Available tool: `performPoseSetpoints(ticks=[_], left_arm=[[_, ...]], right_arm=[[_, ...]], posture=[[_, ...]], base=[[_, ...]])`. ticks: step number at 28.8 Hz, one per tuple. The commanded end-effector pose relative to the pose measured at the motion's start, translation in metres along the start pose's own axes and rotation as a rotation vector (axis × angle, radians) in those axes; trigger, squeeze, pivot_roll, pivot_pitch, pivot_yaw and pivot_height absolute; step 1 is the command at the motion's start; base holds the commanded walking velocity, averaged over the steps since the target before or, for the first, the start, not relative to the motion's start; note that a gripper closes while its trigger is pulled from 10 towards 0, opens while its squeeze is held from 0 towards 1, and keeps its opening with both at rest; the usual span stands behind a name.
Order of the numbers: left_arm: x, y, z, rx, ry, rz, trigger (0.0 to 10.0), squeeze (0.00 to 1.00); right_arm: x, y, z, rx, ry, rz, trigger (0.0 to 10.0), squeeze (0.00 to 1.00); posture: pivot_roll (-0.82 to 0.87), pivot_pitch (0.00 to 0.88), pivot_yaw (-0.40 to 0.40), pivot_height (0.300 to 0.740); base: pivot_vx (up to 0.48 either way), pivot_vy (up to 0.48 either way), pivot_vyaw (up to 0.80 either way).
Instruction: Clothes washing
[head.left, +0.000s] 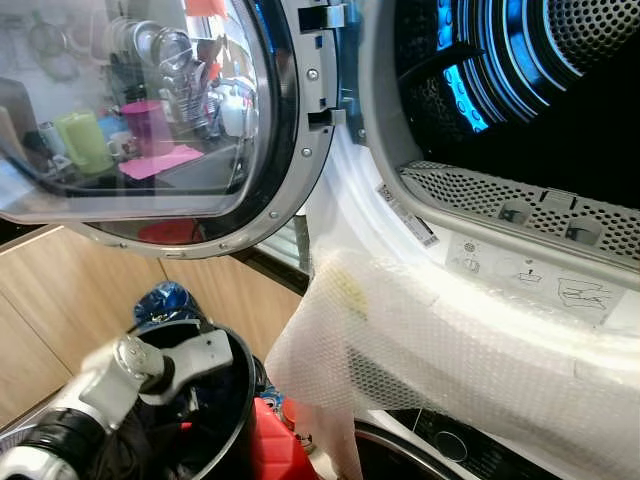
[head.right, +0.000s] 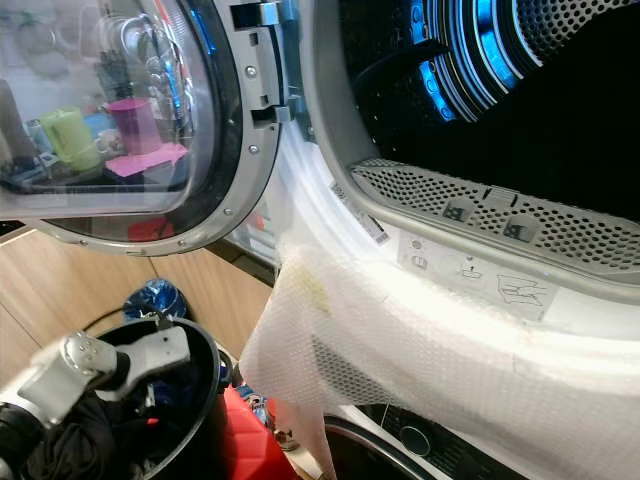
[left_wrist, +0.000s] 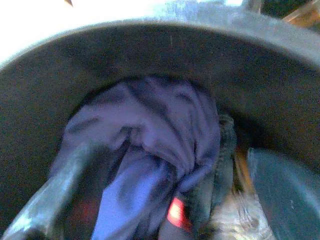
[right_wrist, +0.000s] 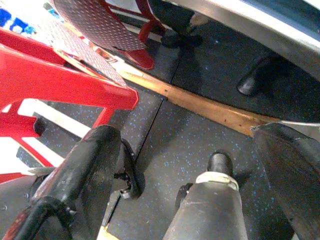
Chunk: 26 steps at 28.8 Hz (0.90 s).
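Note:
The washing machine's round door (head.left: 150, 120) stands swung open to the left. Its drum (head.left: 540, 60) is dark inside, with blue light at the back. A white mesh sheet (head.left: 450, 350) hangs over the machine's front below the opening. At the lower left my left arm (head.left: 130, 365) reaches down into a black basket (head.left: 228, 400). Inside it my left gripper (left_wrist: 160, 195) is open, its fingers (left_wrist: 45, 205) spread either side of a bunched dark blue garment (left_wrist: 150, 130). My right gripper (right_wrist: 190, 165) hangs open over the dark floor, holding nothing.
A red stool (right_wrist: 55, 80) stands right beside the basket, under the machine's front. A blue bundle (head.left: 165, 300) lies behind the basket against the wooden panel (head.left: 80, 310). My own leg (right_wrist: 210, 200) shows below the right gripper. The door glass reflects kitchen clutter.

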<state>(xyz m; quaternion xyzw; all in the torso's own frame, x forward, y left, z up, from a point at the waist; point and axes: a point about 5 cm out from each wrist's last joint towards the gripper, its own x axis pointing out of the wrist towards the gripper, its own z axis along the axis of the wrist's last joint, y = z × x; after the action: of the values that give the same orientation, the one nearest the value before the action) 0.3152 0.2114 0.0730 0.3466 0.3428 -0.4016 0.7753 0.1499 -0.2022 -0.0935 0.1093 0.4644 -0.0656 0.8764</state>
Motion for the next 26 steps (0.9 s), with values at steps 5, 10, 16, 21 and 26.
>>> performPoseSetpoints(ticks=[5,10,16,21,26], left_arm=[[0.007,0.005,-0.016,-0.061,0.111,0.078,10.0,1.0],[0.009,0.013,-0.023,-0.086,0.168,0.166,10.0,1.0],[0.019,0.011,-0.019,-0.197,0.11,0.214,10.0,1.0],[0.024,0.011,-0.019,-0.262,0.103,0.298,10.0,1.0],[0.024,0.012,-0.027,-0.28,0.187,0.424,10.0,0.0]], right_arm=[[0.001,0.004,0.001,0.013,-0.01,0.015,10.0,0.0],[0.002,0.005,0.004,0.019,-0.028,0.018,10.0,0.0],[0.002,0.007,0.007,0.022,-0.039,0.022,10.0,0.0],[0.003,0.008,0.009,0.017,-0.046,0.025,10.0,0.0],[0.003,0.008,0.012,0.036,-0.064,0.023,10.0,0.0]], posture=[[0.09,0.0,0.099,0.74],[0.09,0.0,0.1,0.74],[0.09,0.0,0.096,0.74],[0.08,0.0,0.083,0.74],[0.06,0.0,0.082,0.74]], base=[[0.0,0.0,0.0],[0.0,0.0,0.0],[0.0,0.0,0.0],[0.0,0.0,0.0],[0.0,0.0,0.0]])
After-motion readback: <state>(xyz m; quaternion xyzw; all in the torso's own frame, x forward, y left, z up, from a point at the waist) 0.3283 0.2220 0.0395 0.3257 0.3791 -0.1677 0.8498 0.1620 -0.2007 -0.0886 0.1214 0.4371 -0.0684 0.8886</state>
